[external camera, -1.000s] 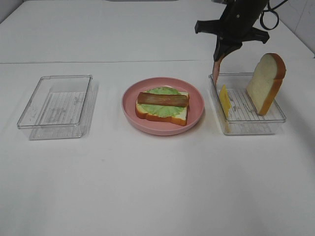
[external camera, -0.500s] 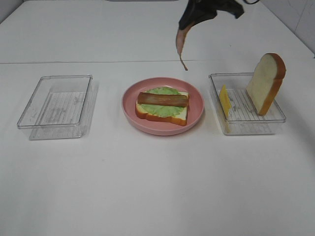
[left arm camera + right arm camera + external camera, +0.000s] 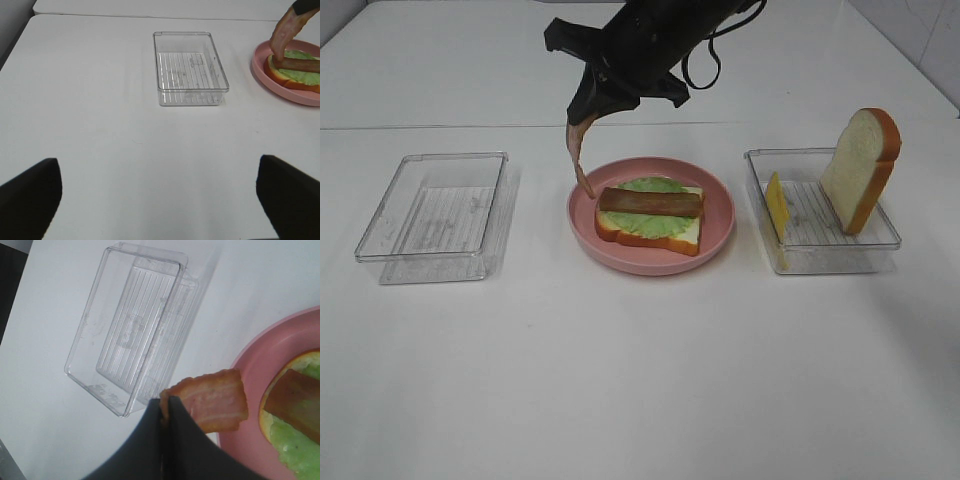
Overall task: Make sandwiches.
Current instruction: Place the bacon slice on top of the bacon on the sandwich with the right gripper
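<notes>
An open sandwich (image 3: 650,213) lies on the pink plate (image 3: 720,228): a bread slice, green lettuce (image 3: 650,186) and one brown bacon strip (image 3: 651,202). My right gripper (image 3: 590,108) has reached across to the plate's left edge. It is shut on a second bacon strip (image 3: 577,152), which hangs down over the rim. The right wrist view shows the shut fingertips (image 3: 167,405) pinching this bacon strip (image 3: 212,401) beside the plate (image 3: 250,370). My left gripper (image 3: 160,200) stands open over bare table, far from the food; the hanging bacon strip (image 3: 284,34) shows at the view's edge.
An empty clear tray (image 3: 435,215) sits left of the plate, also seen as the tray (image 3: 190,67) and the tray (image 3: 130,330). On the right, another clear tray (image 3: 840,247) holds a yellow cheese slice (image 3: 776,205) and an upright bread slice (image 3: 861,168).
My right gripper carried the bacon strip from above the right tray leftward across the plate to its left edge. Everything else is as it was.
</notes>
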